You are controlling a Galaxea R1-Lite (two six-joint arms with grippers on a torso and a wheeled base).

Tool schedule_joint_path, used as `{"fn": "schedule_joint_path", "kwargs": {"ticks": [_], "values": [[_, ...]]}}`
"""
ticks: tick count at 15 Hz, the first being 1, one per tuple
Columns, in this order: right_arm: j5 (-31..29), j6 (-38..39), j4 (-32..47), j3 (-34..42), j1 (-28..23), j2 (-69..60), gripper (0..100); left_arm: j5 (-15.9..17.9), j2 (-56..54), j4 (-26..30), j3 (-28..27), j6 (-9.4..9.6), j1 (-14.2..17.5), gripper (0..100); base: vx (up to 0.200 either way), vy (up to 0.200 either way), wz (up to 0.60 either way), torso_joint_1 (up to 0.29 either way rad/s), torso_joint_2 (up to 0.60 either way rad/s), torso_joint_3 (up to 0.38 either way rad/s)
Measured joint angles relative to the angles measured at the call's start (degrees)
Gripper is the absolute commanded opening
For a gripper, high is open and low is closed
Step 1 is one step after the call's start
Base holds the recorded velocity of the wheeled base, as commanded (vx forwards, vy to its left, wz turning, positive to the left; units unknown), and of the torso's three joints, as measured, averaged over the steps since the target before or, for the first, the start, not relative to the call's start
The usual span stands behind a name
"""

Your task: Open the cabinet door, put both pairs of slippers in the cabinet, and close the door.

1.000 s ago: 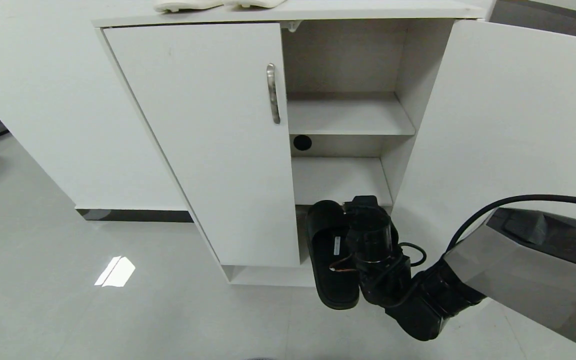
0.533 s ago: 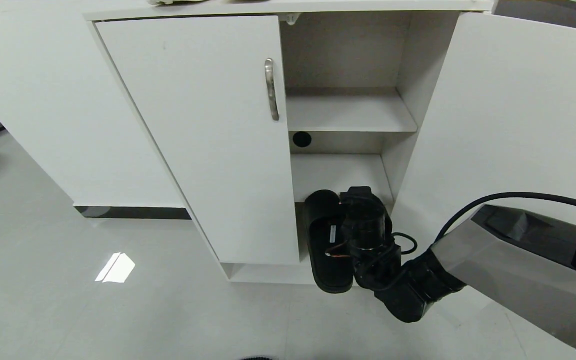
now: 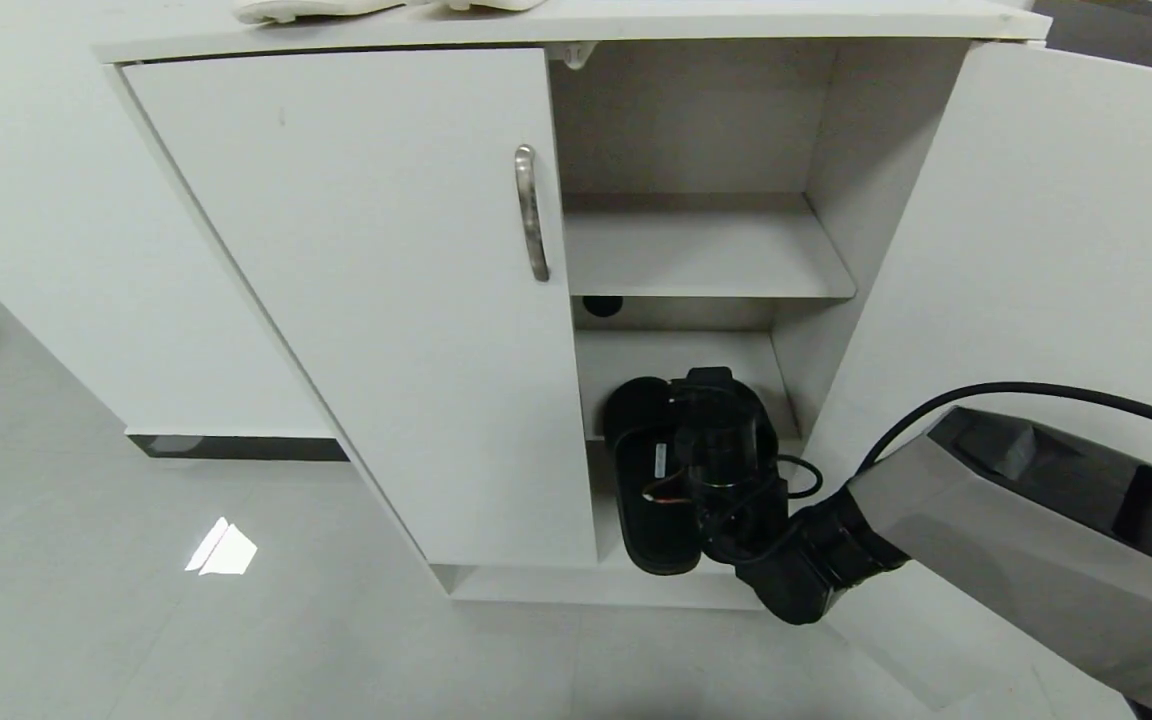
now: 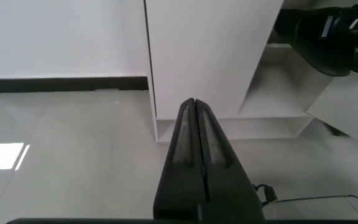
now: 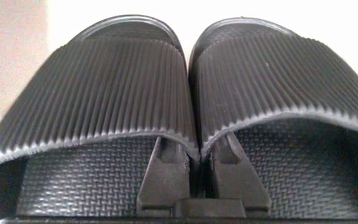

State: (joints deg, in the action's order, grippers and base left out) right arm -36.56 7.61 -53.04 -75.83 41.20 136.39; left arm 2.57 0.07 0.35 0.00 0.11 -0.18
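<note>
The cabinet (image 3: 356, 300) is plain white outside, duller grey-white inside, and its handle (image 3: 530, 213) is brushed silver. The black slippers (image 5: 123, 81) in its low right opening have straps ribbed in fine parallel lines and footbeds with a small diamond grain, while the cream slippers (image 3: 306, 8) on its top are plain. The floor (image 3: 86, 600) is glossy light grey, with a dark strip (image 3: 236, 447) along the foot of the wall.
</note>
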Motion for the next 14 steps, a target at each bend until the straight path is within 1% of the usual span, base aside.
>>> {"fn": "schedule_joint_path", "kwargs": {"ticks": [3,6,11,12,14], "values": [[-0.20,-0.04,0.09,0.02,-0.11,0.40,0,-0.01,0.00,0.00,0.00,0.05,0.00,0,0.200,0.000,0.00,0.001,0.00,0.001],[-0.22,0.00,-0.09,-0.30,-1.07,1.79,0,-0.01,0.00,-0.02,0.00,0.02,0.05,0,0.000,0.000,0.00,0.000,0.00,0.000],[-0.11,-0.02,0.16,-4.72,-3.06,4.55,0,-0.20,0.02,0.00,0.00,-0.33,0.00,0,0.000,0.000,0.00,0.000,0.00,0.000],[-0.11,-0.04,0.13,-5.32,-3.08,4.77,0,-0.20,0.02,-0.02,0.00,-0.35,0.00,0,0.200,0.000,0.00,-0.007,0.00,0.002],[-0.02,-0.66,0.52,-6.34,-3.11,5.32,0,-0.20,0.02,-0.02,0.00,-0.27,0.00,0,0.000,0.000,0.00,0.000,0.00,0.000]]}}
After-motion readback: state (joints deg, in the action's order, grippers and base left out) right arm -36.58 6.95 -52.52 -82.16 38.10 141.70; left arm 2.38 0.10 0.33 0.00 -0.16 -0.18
